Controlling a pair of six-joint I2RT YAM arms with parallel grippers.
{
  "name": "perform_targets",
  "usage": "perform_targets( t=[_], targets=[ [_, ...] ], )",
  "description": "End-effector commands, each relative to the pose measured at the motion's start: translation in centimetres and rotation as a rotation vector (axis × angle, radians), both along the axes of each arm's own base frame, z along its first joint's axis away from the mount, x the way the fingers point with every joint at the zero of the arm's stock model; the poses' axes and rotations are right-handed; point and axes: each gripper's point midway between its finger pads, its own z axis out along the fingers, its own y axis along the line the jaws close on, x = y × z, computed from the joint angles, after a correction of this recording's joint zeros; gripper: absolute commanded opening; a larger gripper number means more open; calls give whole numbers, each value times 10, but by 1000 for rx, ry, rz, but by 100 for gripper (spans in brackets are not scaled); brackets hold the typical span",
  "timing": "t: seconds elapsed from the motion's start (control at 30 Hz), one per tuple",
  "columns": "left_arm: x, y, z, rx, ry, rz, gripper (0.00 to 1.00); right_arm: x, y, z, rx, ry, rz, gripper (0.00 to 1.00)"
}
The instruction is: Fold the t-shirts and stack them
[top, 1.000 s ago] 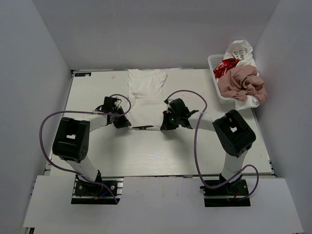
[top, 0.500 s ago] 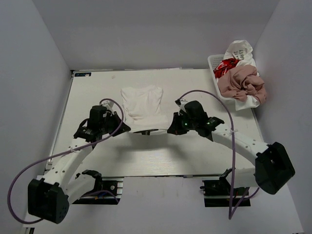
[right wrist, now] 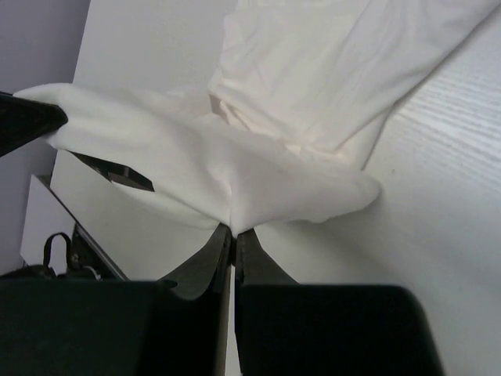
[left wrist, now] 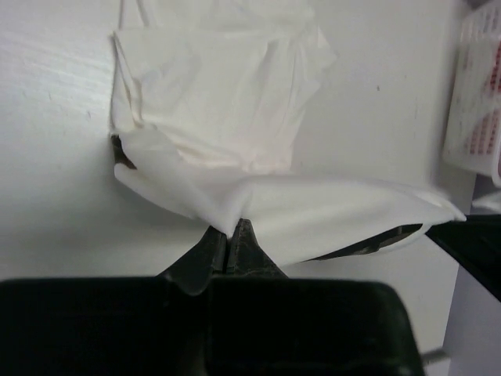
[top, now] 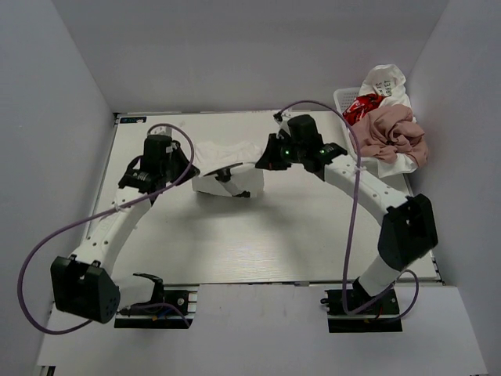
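A white t-shirt [top: 228, 178] with a black print lies at the middle back of the table, its near hem lifted and stretched between both grippers. My left gripper [top: 189, 163] is shut on the hem's left corner. The left wrist view has its jaws [left wrist: 229, 227] pinched on the cloth [left wrist: 235, 117]. My right gripper [top: 263, 161] is shut on the right corner, and in the right wrist view its jaws [right wrist: 233, 232] are closed on a fold of the t-shirt [right wrist: 313, 86]. The lifted hem hangs over the part still lying flat. More t-shirts fill the basket: a dusty pink one [top: 389, 135], one with red print [top: 361, 106] and a white one [top: 385, 81].
The white lattice basket [top: 344, 114] stands at the back right corner against the wall, and its side shows in the left wrist view [left wrist: 476, 102]. Grey walls close in the table on the left, back and right. Purple cables loop from both arms.
Both arms have reached from the table's middle toward the back, carrying the shirt's near hem up and over its body. The right gripper finished closing.
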Motion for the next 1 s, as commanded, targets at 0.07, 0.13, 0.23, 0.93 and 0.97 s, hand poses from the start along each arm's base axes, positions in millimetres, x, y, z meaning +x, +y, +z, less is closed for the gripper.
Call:
perform_targets(
  t=[0.07,0.13,0.23,0.93,0.97],
  targets=[
    [59,27,7,74,-14,146,0,54,8,3,70,21,1,0],
    [84,30,-9,88,31,152,0,72,12,5,111,26,22,0],
    [124,45,-27,86,55,196,0,109,19,-24,170,68,40,0],
    [229,12,-23,21,-72,-22,100,205,12,-16,-51,-299,-71,90],
    [224,7,-21,29,-87,-38,100,188,11,-29,-64,-264,-49,90]
  ],
)
